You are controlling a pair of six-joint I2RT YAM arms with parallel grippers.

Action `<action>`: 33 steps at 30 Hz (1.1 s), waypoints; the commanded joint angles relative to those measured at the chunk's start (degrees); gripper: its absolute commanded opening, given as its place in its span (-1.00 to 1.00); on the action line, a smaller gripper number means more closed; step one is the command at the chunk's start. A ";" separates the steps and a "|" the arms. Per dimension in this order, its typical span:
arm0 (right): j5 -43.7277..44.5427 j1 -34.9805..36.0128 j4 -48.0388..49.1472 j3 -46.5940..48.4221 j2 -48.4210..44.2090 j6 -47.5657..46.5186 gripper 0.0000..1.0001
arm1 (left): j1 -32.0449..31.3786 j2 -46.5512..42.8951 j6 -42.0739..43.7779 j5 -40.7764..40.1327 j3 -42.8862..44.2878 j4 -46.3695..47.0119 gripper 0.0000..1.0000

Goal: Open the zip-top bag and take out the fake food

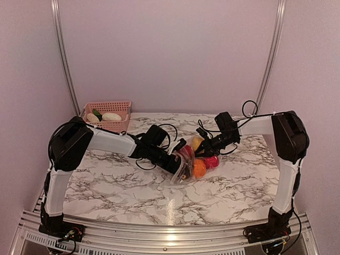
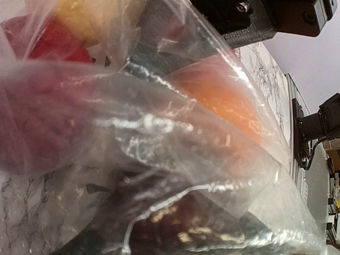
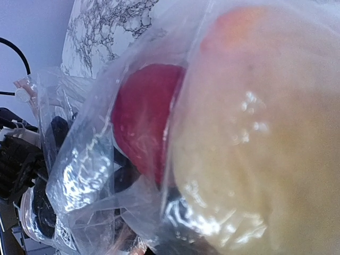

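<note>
bag mid table, between both claws. right claw pressed together, looks to pinch the bag's far rim. left claw buried in film, spread or not, cannot tell. to do it well: hold right pinch firm, get left on the opposite lip, pull apart slowly, thin film slips. bag clear, crinkly, glossy. food inside: yellow, red, orange, dark purple.

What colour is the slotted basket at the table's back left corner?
The basket is pink; the top external view shows it best.
</note>
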 commanded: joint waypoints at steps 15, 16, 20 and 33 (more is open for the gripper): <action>3.79 -2.69 -1.34 -2.93 -4.17 -0.03 -1.00 | 11.41 -20.77 -1.44 1.31 -19.98 1.37 0.10; 3.84 -2.78 -1.11 -2.95 -4.65 0.22 -1.00 | 13.10 -22.06 -1.47 2.06 -21.06 1.06 0.10; 3.72 -3.36 -0.27 -3.34 -6.14 1.23 -1.00 | 19.25 -27.52 -0.94 2.78 -23.37 0.22 0.12; 3.59 -3.25 5.65 -5.01 -7.44 8.45 -1.00 | 37.67 -21.75 -8.92 -9.37 -1.90 -5.11 0.13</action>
